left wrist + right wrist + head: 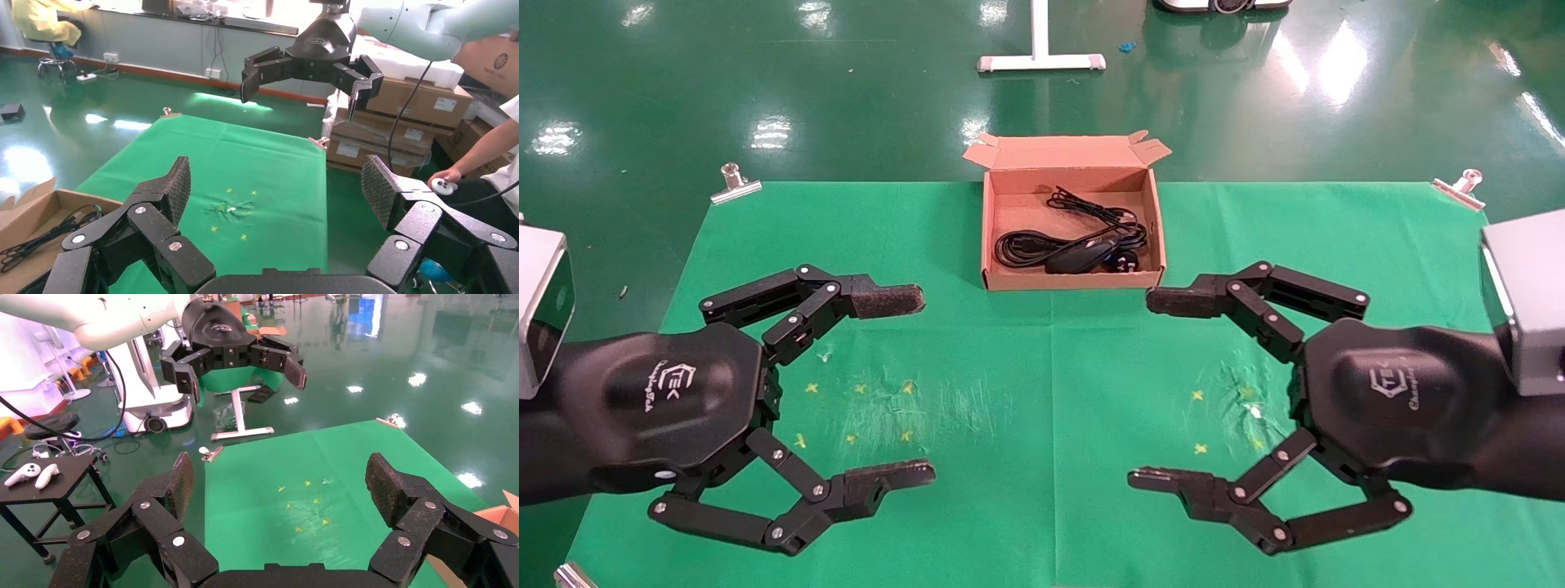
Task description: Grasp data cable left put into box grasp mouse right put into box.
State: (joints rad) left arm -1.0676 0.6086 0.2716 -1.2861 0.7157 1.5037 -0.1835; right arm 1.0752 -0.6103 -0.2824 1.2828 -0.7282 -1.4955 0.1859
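The brown cardboard box (pixel 990 245) stands open at the far middle of the green cloth, lid flap folded back. Inside it lie a coiled black data cable (pixel 1083 214) and a black mouse (pixel 1081 256). The box's corner with the cable also shows in the left wrist view (pixel 37 205). My left gripper (pixel 910 388) hovers open and empty over the cloth at the near left. My right gripper (pixel 1155 389) hovers open and empty at the near right, facing the left one. Each wrist view shows the other gripper farther off.
The green cloth (pixel 1042 392) covers the table, held by metal clips (pixel 735 184) at the far corners (pixel 1460 188). Small yellow cross marks (pixel 858 389) dot the cloth under both grippers. A white stand base (pixel 1040 62) sits on the floor beyond the table.
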